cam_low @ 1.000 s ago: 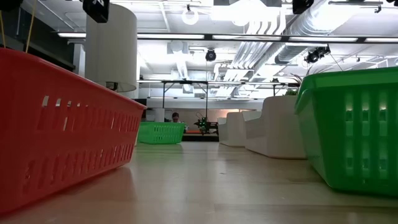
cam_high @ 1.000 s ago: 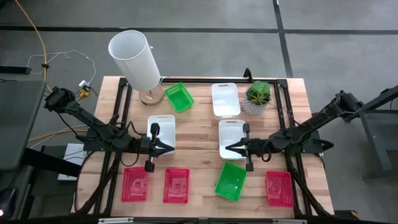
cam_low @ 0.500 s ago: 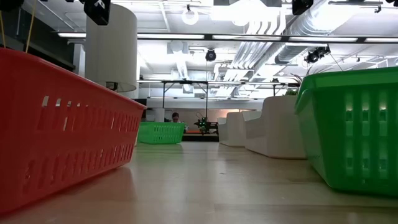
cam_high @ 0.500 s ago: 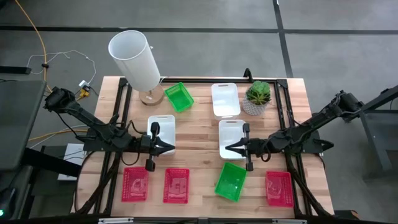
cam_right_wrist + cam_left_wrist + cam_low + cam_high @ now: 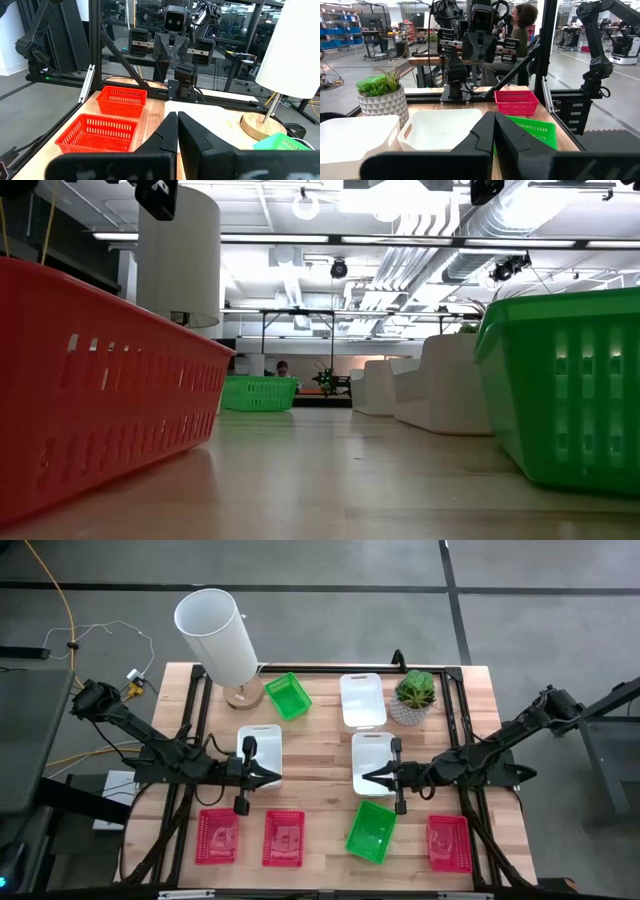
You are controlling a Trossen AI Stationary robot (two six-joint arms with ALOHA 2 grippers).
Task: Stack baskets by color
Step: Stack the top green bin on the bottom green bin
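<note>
In the high view three red baskets (image 5: 218, 837) (image 5: 284, 838) (image 5: 449, 842) sit flat along the table's near edge. One green basket (image 5: 371, 831) lies among them and another (image 5: 288, 696) at the far side. Three white baskets (image 5: 262, 743) (image 5: 373, 755) (image 5: 362, 700) rest mid-table and beyond. My left gripper (image 5: 277, 777) is shut and hovers level over the left white basket, pointing right. My right gripper (image 5: 362, 778) is shut over the right white basket (image 5: 445, 127), pointing left. Neither holds anything; the shut fingertips show in the wrist views (image 5: 493, 122) (image 5: 177, 122).
A tall white cylinder on a wooden base (image 5: 218, 638) stands at the far left corner. A potted plant (image 5: 415, 695) stands at the far right. Black frame rails (image 5: 196, 730) run along both sides of the table. A person (image 5: 520, 30) sits beyond the table.
</note>
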